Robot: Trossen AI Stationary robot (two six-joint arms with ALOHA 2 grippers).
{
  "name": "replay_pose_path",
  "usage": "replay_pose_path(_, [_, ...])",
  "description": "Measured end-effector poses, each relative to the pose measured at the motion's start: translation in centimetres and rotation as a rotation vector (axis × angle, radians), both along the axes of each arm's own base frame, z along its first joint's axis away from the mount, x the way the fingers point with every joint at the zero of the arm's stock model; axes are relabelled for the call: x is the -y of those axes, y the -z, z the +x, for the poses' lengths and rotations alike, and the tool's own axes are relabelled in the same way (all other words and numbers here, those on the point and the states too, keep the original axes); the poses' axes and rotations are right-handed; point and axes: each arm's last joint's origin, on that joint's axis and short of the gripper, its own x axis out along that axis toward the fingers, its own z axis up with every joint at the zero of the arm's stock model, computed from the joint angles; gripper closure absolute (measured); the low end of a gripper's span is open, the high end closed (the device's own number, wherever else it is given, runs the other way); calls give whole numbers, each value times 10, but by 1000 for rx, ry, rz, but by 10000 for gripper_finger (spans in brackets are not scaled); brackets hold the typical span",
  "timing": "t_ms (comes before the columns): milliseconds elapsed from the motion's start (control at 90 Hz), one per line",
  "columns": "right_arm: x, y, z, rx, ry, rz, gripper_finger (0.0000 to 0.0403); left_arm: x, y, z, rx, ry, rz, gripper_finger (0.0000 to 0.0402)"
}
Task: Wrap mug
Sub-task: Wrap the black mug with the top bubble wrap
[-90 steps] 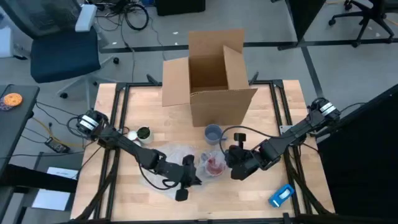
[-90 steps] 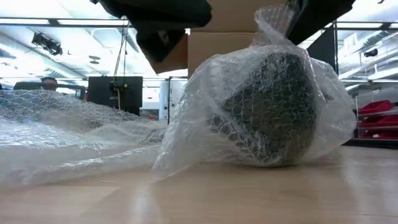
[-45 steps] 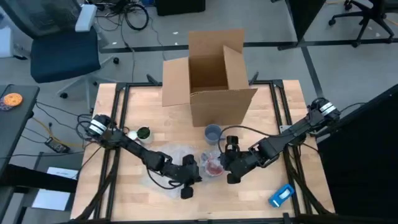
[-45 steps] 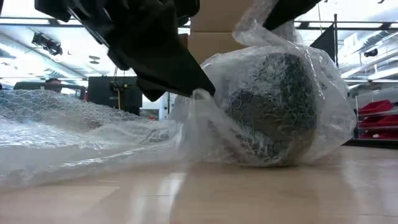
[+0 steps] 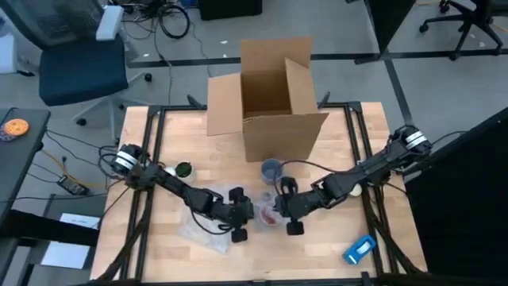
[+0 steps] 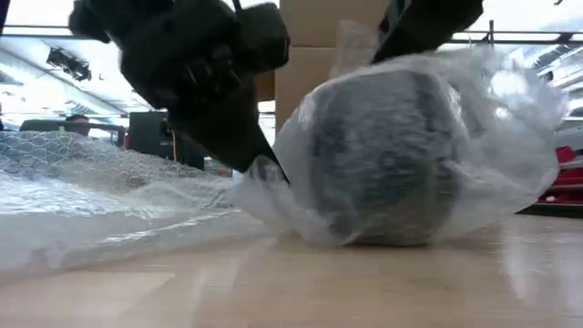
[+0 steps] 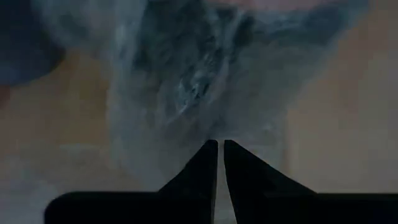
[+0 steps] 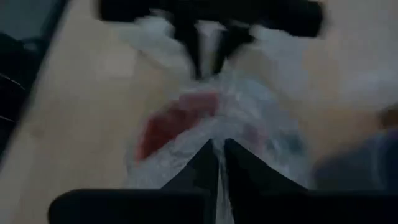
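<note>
a: where's the mug located?

b: a dark mug w/ red interior (image 5: 271,213), bundled in clear bubble wrap (image 6: 428,150), is seen standing upright on the light wooden tabletop (image 5: 333,246), approx centre, in front of the open brown cardboard box (image 5: 270,95). in the low view the wrapped bundle is shown resting on the table, w/ a loose tail of wrap spread flat toward the left arm's side.

a: left gripper state?

b: left gripper (image 5: 248,213) is placed just beside the bundle, on the side facing the left arm. fingers (image 7: 198,171) are seen pressed nearly together in the left wrist view, w/ a fold of wrap pinched at the tips. same pinch is visible in the low view, at the bundle's lower edge.

a: right?

b: right gripper (image 5: 279,211) is positioned against the opposite side of the bundle. fingers (image 8: 239,167) are shown drawn close, w/ wrap caught between them at the tips; red of the mug is visible through the film just beyond. the left gripper is also seen across the bundle in that view.

a: anything else on the table?

b: a small blue-grey cup (image 5: 271,169) stands near the box front, apart from the bundle. a dark green round item (image 5: 184,170) is noted by the left arm. a blue-and-white tape dispenser-like object (image 5: 359,249) lies near the right front corner, well apart.
</note>
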Motion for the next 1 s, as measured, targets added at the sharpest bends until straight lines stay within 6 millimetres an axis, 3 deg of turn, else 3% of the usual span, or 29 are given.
replay_pose_path(233, [-9,24,15,-30,-43,54,403,-24,-13,-2,-37,-11,71,387])
replay_pose_path(500, [-8,20,13,-24,-30,67,403,-40,-74,-26,68,-39,144,387])
replay_pose_path(600, [-8,19,13,-16,-20,68,403,-34,-94,-32,172,-24,114,387])
replay_pose_path(711, [-4,19,15,-19,-3,69,403,-16,-102,-31,274,51,57,387])
replay_pose_path(833, [6,23,19,-53,29,96,403,2,-99,-24,350,124,43,387])
replay_pose_path(1000, [15,33,26,-115,10,165,403,7,-84,-12,376,123,34,387])
